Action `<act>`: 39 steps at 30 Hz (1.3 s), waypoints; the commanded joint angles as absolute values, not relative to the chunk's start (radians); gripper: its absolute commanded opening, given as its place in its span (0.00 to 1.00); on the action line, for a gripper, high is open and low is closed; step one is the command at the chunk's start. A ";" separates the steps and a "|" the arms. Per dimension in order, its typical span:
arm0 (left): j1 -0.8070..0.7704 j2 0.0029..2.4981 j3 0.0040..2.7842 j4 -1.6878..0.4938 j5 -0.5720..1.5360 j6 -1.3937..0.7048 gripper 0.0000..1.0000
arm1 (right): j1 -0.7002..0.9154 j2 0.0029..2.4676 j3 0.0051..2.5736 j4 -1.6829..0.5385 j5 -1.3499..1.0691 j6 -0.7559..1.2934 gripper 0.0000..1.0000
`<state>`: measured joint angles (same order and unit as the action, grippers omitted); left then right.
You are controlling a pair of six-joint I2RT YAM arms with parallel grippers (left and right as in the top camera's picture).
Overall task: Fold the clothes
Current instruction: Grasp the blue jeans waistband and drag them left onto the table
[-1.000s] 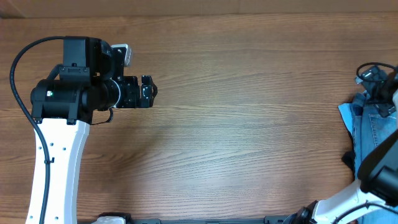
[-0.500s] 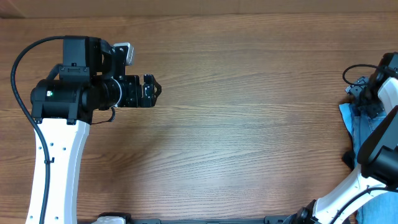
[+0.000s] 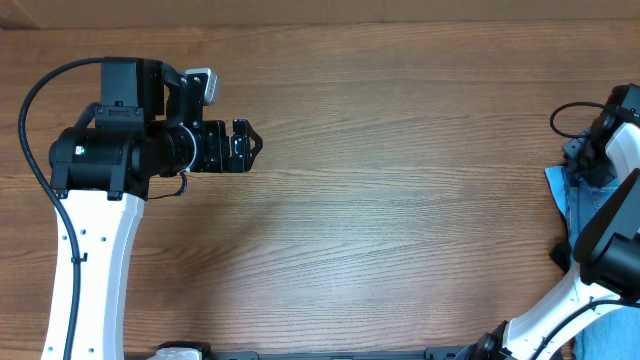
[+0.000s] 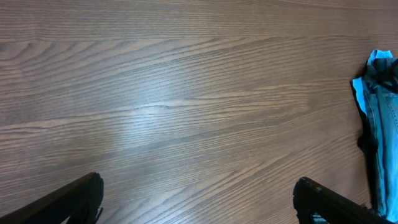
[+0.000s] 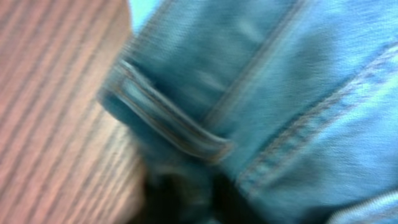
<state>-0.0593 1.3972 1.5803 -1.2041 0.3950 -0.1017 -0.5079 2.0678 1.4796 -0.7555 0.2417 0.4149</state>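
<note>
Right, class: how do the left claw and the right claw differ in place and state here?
The left claw hangs over bare table, far from the jeans; the right claw is at the jeans, by the table's right edge. The left claw's jaws stand wide open; the right claw's are nearly shut, though whether they are moving cannot be made out, as its own camera shows only blurred denim. Both are black.

White arm links (image 3: 88,265) w/ small screws (image 3: 83,237), black joint housings (image 3: 100,160), thin black cables (image 3: 35,95), green LED (image 3: 80,151)
</note>
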 commanded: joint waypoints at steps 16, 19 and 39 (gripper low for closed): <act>-0.058 1.398 1.608 -1.250 0.266 -0.067 0.94 | -0.406 1.715 1.683 -0.994 0.075 0.365 0.04; -0.057 1.397 1.620 -1.262 0.250 -0.067 0.91 | -0.329 1.655 1.684 -0.998 0.046 0.362 0.04; 0.121 1.391 1.914 -1.397 0.251 -0.037 0.94 | 0.482 1.654 1.684 -0.684 -0.099 0.402 0.04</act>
<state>0.1032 1.3972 1.8790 -1.3926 0.2558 -0.0708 0.3622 1.6600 1.6218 -0.7433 -0.0444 0.3931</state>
